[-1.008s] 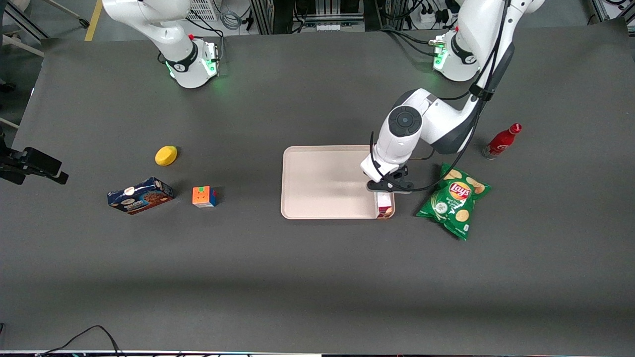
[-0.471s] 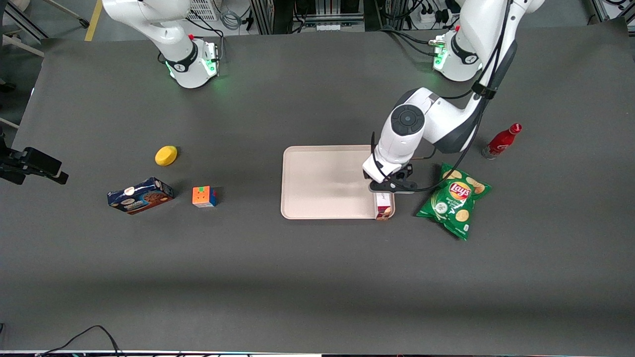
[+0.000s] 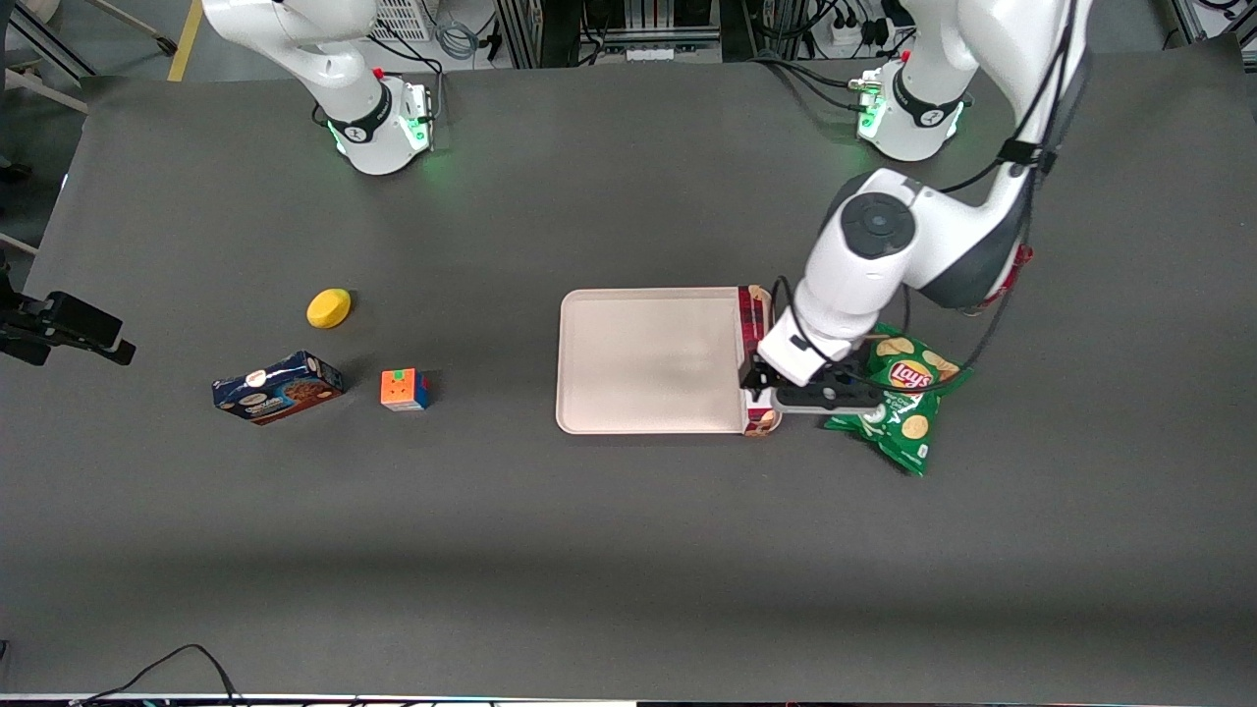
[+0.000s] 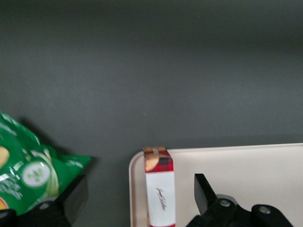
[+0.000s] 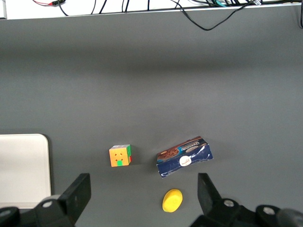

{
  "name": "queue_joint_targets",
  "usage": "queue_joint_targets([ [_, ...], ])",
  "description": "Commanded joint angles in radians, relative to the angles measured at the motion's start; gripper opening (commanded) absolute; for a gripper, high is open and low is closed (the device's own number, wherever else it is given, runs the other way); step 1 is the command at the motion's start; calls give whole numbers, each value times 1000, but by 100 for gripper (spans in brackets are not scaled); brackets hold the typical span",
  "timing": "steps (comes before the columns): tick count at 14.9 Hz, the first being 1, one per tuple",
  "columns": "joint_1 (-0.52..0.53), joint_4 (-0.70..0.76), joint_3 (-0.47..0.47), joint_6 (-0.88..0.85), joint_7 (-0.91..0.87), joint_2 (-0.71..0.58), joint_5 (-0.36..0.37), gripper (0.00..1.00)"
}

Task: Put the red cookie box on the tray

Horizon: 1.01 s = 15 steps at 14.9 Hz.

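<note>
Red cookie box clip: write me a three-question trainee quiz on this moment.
1. True or false: the red cookie box lies on the tray, along one short edge.
2. The gripper, above the box, is: A) open, B) shut on the box, C) shut on a bottle.
3. Which item lies on the table right beside the tray, toward the working arm's end?

Key: 1 true; 2 A; 3 the Lay's chips bag.
</note>
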Motion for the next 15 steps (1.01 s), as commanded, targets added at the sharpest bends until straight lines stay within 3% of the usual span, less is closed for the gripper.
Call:
queue_joint_targets([
  [1,40,59,46,-4,96,-28,4,100],
  [4,99,97,69,-97,174,-83,-22,100],
  [7,119,235,161,-371,405,-109,-101,100],
  [9,140,298,210,-489,537,-127,-105,100],
  [15,139,306,326,-671,678,-241,-105,100],
])
